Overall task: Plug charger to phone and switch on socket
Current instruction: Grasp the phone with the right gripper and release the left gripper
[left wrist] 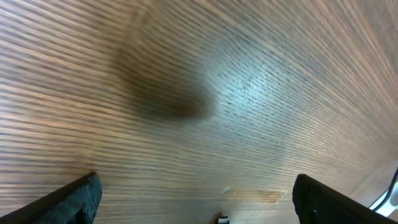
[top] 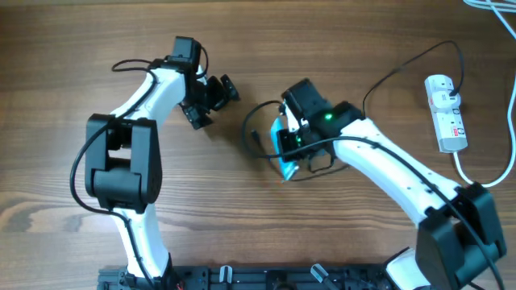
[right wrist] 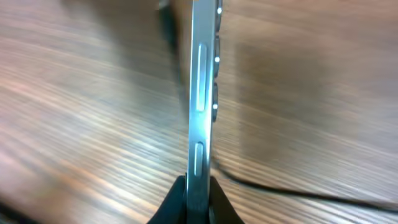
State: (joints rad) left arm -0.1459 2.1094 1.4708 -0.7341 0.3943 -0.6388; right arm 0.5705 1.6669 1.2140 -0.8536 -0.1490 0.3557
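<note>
My right gripper is shut on the phone and holds it on its edge at the table's middle; a strip of its teal screen shows. In the right wrist view the phone's metal edge with its side buttons stands upright between the fingers. The charger's thin black cable loops left of the phone, its end lying on the table apart from it. The cable also passes behind the phone in the right wrist view. The socket lies at the far right. My left gripper is open and empty over bare wood.
The socket's thick white cord runs off toward the right edge. The black cable arcs from the socket under the right arm. The wooden table is bare at the left. A small unclear object shows at the left wrist view's bottom edge.
</note>
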